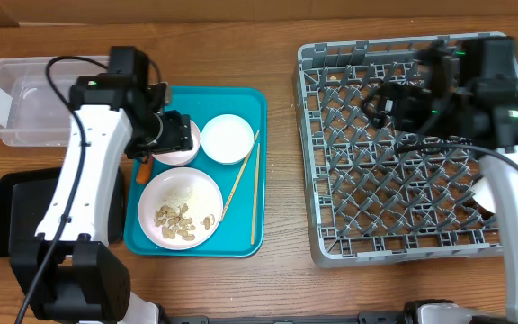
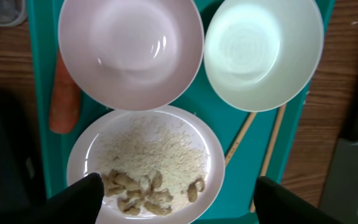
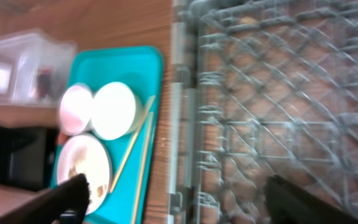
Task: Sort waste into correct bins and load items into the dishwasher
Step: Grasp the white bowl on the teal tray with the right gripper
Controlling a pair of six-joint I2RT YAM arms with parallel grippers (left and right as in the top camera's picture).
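Observation:
A teal tray (image 1: pixel 241 236) holds two empty white bowls (image 1: pixel 227 139) (image 2: pixel 129 46), a white plate (image 1: pixel 181 205) of rice and nut pieces (image 2: pixel 148 168), a pair of chopsticks (image 1: pixel 244 184) and an orange carrot (image 2: pixel 64 93) at its left edge. My left gripper (image 1: pixel 180 135) (image 2: pixel 182 205) is open and empty, hovering over the left bowl and the plate. My right gripper (image 1: pixel 398 101) (image 3: pixel 185 202) is open and empty above the grey dish rack (image 1: pixel 403 153) near its left wall. The red wrapper, white scrap and cup are not clearly visible.
The clear tub (image 1: pixel 25 99) stands at the back left with a white patch inside. The black tray (image 1: pixel 16 216) lies left of the teal tray, partly under my left arm. A strip of bare wood separates tray and rack.

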